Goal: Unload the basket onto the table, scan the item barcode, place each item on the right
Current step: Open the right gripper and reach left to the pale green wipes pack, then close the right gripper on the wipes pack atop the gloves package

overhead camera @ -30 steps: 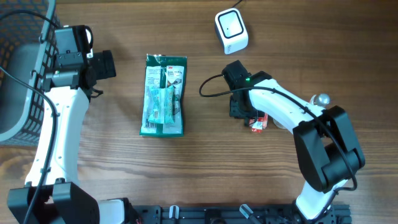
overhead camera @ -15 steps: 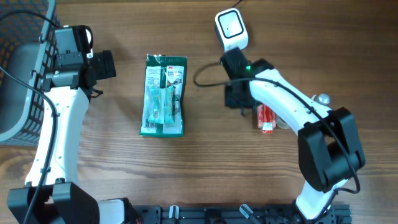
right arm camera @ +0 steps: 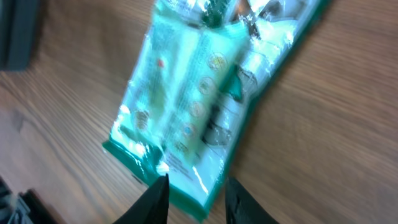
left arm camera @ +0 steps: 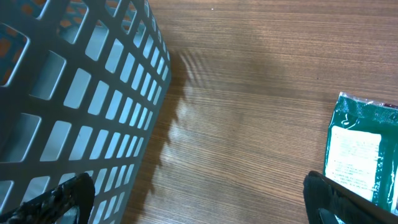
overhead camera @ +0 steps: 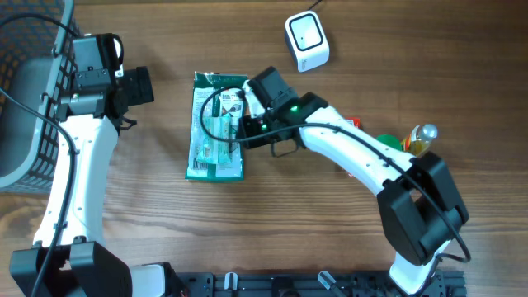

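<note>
The green packet lies flat mid-surface. The right pincer hovers at its 3 o'clock edge, narrowly parted, gripping nothing. At 10 o'clock the left pincer gapes wide and empty beside the basket. Farthest, at 1 o'clock, sits the white scanner.

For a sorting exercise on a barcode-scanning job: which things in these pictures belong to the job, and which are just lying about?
Belong to the job:
green packet
white scanner
right gripper, open over the packet

Lying about:
grey basket
bottle at the right edge
</note>
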{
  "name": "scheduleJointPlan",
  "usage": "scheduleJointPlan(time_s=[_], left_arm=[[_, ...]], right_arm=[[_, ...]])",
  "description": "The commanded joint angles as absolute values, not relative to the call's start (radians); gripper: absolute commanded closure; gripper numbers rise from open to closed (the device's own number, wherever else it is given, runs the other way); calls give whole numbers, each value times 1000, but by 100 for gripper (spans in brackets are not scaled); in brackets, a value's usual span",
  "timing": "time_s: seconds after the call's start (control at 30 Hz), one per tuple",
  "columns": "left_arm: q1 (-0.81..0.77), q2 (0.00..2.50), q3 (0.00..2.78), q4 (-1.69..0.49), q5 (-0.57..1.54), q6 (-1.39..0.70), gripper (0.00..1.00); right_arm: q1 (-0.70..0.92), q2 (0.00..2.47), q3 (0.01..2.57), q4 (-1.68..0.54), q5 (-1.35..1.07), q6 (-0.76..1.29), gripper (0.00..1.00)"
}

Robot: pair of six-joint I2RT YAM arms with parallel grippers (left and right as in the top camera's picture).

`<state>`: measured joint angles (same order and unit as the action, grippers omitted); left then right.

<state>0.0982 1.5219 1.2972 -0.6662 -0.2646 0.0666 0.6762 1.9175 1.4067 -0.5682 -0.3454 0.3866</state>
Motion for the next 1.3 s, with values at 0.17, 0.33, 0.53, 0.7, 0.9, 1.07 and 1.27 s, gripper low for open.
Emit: scheduleJointPlan(time_s=[0.17, 0.33, 0.53, 0.7, 0.9, 1.07, 1.27], left_arm=[[99, 1520, 1299, -664, -266, 74, 0], [99, 1520, 1299, -664, -266, 74, 0], [99, 1520, 1299, -664, -266, 74, 0], [99, 1520, 1299, -664, -266, 74, 0], [99, 1520, 1299, -664, -266, 74, 0], [99, 1520, 1299, -664, -266, 74, 0], [99, 1520, 1299, -664, -266, 74, 0]], right_arm=[[732, 1990, 1398, -384, -97, 370, 69], [732, 2035, 1398, -347, -60, 370, 66], [731, 2084, 1398, -331, -59, 419, 66], [731, 2085, 1401, -281, -61, 426, 66], [731, 2070, 1406, -276, -75, 430, 67], [733, 2072, 1406, -255, -250, 484, 68], [733, 2076, 1398, -255, -250, 498, 68]])
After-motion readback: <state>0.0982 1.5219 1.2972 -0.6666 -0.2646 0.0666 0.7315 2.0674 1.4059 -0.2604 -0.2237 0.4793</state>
